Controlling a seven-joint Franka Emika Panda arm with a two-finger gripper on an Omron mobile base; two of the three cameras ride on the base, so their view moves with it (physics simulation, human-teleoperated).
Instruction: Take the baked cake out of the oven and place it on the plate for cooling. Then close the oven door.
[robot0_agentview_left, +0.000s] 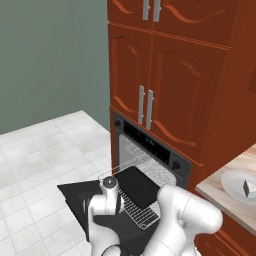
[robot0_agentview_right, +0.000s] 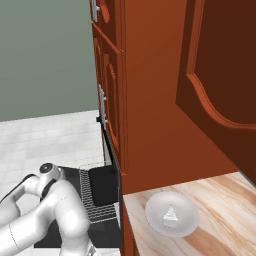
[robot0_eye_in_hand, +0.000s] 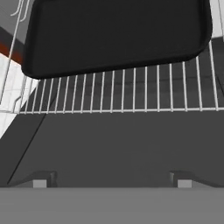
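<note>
The baked cake (robot0_agentview_left: 246, 188) (robot0_agentview_right: 171, 215), a tiny wedge, lies on the white plate (robot0_agentview_left: 231, 181) (robot0_agentview_right: 155, 210) on the wooden counter to the right of the oven (robot0_agentview_left: 150, 145). The oven door (robot0_agentview_left: 75, 196) (robot0_agentview_right: 102, 231) (robot0_eye_in_hand: 109, 144) hangs open and flat. Over it, the wire rack (robot0_agentview_left: 140, 213) (robot0_agentview_right: 93, 205) (robot0_eye_in_hand: 131, 94) is pulled out and carries a flat black tray (robot0_agentview_left: 137, 186) (robot0_agentview_right: 103, 185) (robot0_eye_in_hand: 113, 35). My gripper (robot0_eye_in_hand: 113, 181) hovers above the door just in front of the rack's edge, open, with nothing between its fingertips (robot0_eye_in_hand: 43, 180).
Red-brown cabinets (robot0_agentview_left: 165, 75) with silver handles frame the oven and rise above it. The wooden counter (robot0_agentview_right: 220, 210) runs to the right. White tiled floor (robot0_agentview_left: 40, 150) spreads to the left of the open door.
</note>
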